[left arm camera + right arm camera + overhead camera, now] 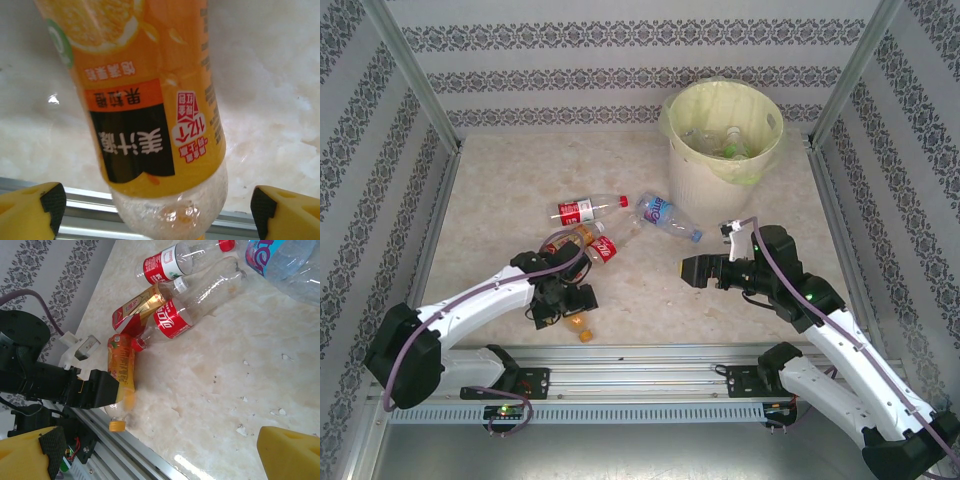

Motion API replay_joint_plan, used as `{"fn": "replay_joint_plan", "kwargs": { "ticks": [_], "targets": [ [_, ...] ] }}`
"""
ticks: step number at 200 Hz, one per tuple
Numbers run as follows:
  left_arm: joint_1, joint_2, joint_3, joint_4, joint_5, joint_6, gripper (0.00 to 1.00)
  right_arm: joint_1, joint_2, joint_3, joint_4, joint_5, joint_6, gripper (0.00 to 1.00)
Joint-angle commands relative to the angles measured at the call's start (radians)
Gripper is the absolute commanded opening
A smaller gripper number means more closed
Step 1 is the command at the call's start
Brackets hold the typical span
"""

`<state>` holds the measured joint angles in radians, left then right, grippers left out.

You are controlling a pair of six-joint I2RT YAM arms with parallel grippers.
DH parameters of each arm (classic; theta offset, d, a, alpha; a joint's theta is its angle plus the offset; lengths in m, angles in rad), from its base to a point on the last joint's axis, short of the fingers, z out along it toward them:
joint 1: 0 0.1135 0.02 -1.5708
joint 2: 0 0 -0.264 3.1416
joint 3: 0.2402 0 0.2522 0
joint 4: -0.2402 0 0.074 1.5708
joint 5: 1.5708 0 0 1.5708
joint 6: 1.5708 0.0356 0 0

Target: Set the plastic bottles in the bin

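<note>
The table (650,295) is being overlooked from above and behind; the orange bottle (150,100) is being framed closely within the left gripper (157,205) and distantly ahead of the right gripper (159,445).

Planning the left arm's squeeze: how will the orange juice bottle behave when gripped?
The orange juice bottle looks empty at its clear end, so probably light. Lying on its round side on the smooth table, it may roll if one finger touches first. Its thin plastic would likely dent under the left gripper.

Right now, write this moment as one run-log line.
left pincer: open, straddling orange bottle | right pincer: open, empty | bin: some bottles inside
</note>
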<state>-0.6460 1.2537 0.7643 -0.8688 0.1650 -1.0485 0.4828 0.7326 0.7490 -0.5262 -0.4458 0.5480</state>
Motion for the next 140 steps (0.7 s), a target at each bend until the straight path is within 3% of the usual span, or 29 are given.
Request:
{"fn": "replay_joint_plan", "kwargs": {
  "ticks": [1,140],
  "targets": [
    [0.009,0.017,-0.034,0.08,0.034,-0.046,0.93,0.013,-0.015,-0.017,0.016,0.013,0.009,0.98],
    [0.015,-0.001,-0.075,0.083,0.016,-0.04,0.65,0.015,-0.021,-0.037,0.015,0.013,0.016,0.98]
  ]
}}
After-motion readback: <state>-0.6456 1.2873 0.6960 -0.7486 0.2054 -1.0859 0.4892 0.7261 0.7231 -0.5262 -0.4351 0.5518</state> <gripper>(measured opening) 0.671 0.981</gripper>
